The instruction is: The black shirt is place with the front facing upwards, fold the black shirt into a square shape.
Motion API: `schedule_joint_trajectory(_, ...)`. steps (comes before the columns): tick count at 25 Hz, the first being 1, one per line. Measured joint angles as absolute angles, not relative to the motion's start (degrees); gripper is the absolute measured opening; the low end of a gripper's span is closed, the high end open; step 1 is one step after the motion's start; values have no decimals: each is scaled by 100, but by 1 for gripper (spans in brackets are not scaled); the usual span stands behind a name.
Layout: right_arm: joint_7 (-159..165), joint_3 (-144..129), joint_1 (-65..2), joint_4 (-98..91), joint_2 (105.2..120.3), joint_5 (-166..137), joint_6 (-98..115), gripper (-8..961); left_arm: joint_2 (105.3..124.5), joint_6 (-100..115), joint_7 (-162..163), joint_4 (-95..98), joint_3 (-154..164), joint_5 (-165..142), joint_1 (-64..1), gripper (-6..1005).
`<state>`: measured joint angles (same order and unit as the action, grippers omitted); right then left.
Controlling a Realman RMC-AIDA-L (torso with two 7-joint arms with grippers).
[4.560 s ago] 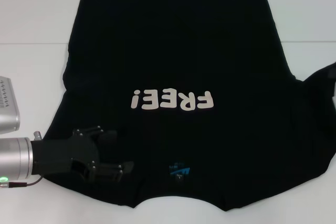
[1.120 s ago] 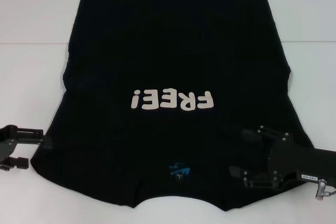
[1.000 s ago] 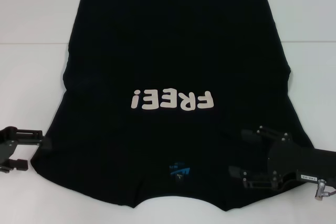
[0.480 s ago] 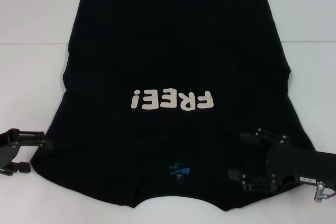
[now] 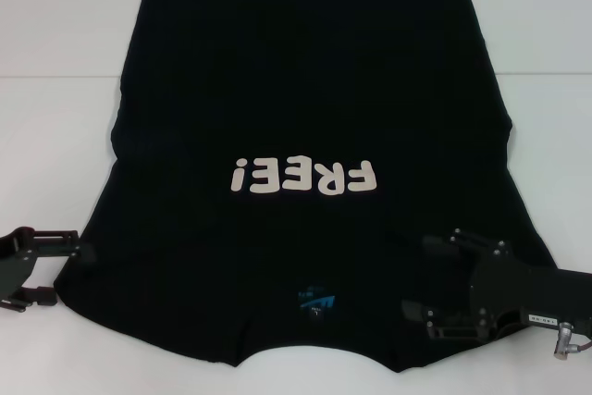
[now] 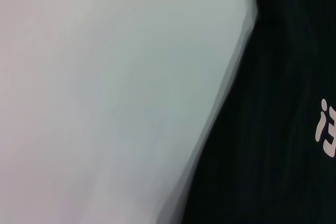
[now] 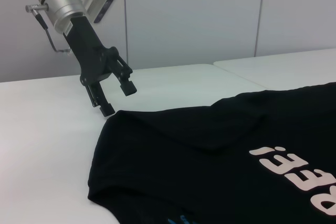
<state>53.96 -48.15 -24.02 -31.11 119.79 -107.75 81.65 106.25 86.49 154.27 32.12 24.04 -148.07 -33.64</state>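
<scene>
My left end effector (image 5: 57, 268) hangs fingers apart just off the black shirt (image 5: 305, 117)'s near-left edge, over bare white counter (image 5: 46, 136). My right end effector (image 5: 416, 275) sits over the near-right part of the shirt, fingers apart. Shirt lies flat, front up, collar toward me, hem far; long axis runs near-far.
</scene>
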Motion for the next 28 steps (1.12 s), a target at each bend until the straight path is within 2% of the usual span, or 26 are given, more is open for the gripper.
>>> schedule_joint_trajectory(22,5409,-4816,-2373,-3102,11988,-10775,8192,947,10661,8475,15376,2979,2332,-14637,-3478,934)
schedule_joint_trajectory(28,5419,-4816,-2376,-3102,11988,-10775,8168,947,10567,8514,15401,3089,2199,-14655,-3435,934)
